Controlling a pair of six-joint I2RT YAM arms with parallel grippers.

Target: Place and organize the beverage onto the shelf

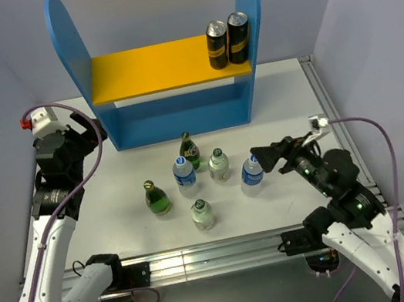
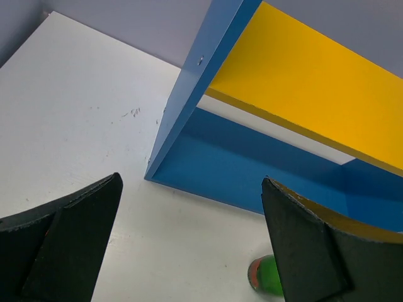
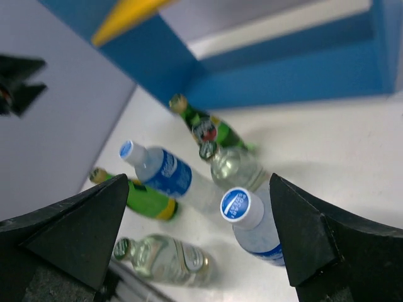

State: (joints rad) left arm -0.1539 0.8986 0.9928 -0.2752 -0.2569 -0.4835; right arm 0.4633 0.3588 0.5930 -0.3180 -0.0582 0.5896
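Six bottles stand on the white table in front of the blue shelf [image 1: 242, 89] with its yellow upper board [image 1: 156, 67]. Two are blue-labelled [image 1: 184, 176] [image 1: 251, 173], two dark green [image 1: 190, 151] [image 1: 155, 197], two short and clear [image 1: 219, 165] [image 1: 202, 214]. My right gripper [image 1: 268, 160] is open and empty, just right of the right blue-labelled bottle [image 3: 249, 220], whose cap sits beyond the fingertips. My left gripper [image 1: 95, 131] is open and empty by the shelf's left panel [image 2: 182, 107]. A green bottle [image 2: 267, 277] shows at its right finger.
Two black-and-gold cans [image 1: 218, 44] [image 1: 238, 36] stand at the right end of the yellow board. The shelf's blue base level [image 2: 252, 170] holds nothing in view. Grey walls close in on the left, back and right. The table's metal rail [image 1: 220, 253] runs along the near edge.
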